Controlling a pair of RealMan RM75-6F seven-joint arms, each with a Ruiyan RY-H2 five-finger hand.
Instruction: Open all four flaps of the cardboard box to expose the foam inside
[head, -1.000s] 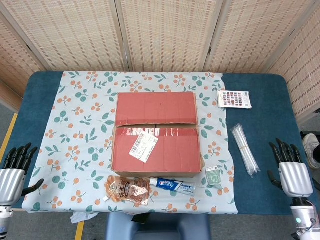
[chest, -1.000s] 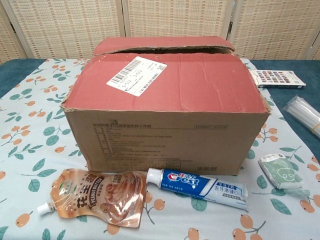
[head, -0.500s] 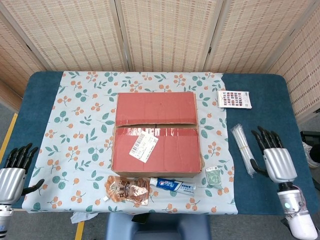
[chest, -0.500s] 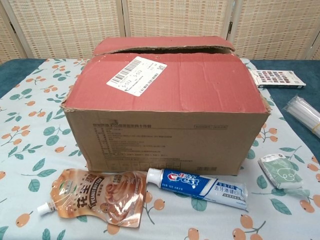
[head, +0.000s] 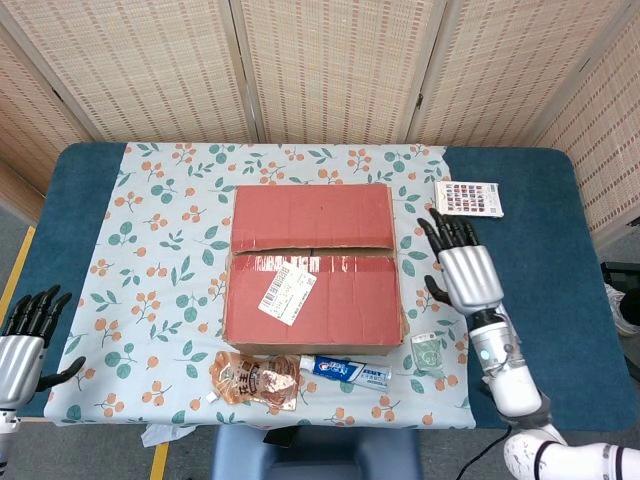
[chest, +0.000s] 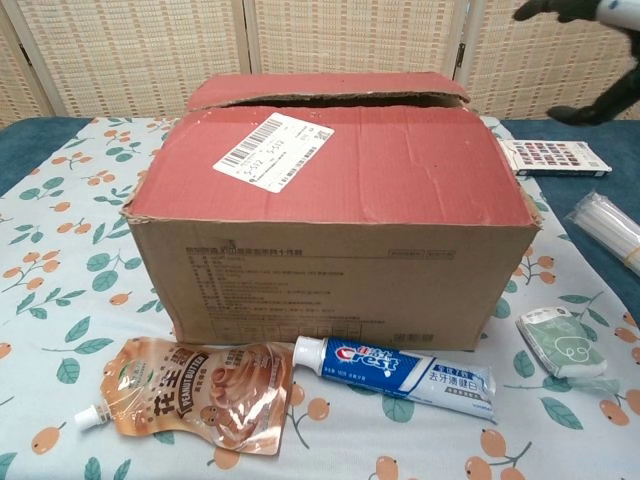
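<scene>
Cardboard box (head: 312, 268) flaps closed, seam running left-right, right robot hand (head: 463, 275) empty beside it, left robot hand (head: 22, 338) empty, fingers spread.

Cardboard box (head: 312, 267), red-topped with a white barcode label, standing upright at the centre of the tabletop; its top flaps lie closed, the far one slightly lifted.

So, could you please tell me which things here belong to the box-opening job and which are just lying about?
Job:
cardboard box
right hand, open beside the box
left hand, open at the table edge

Lying about:
toothpaste tube
snack pouch
colour card
bundle of clear straws
small green packet
</scene>
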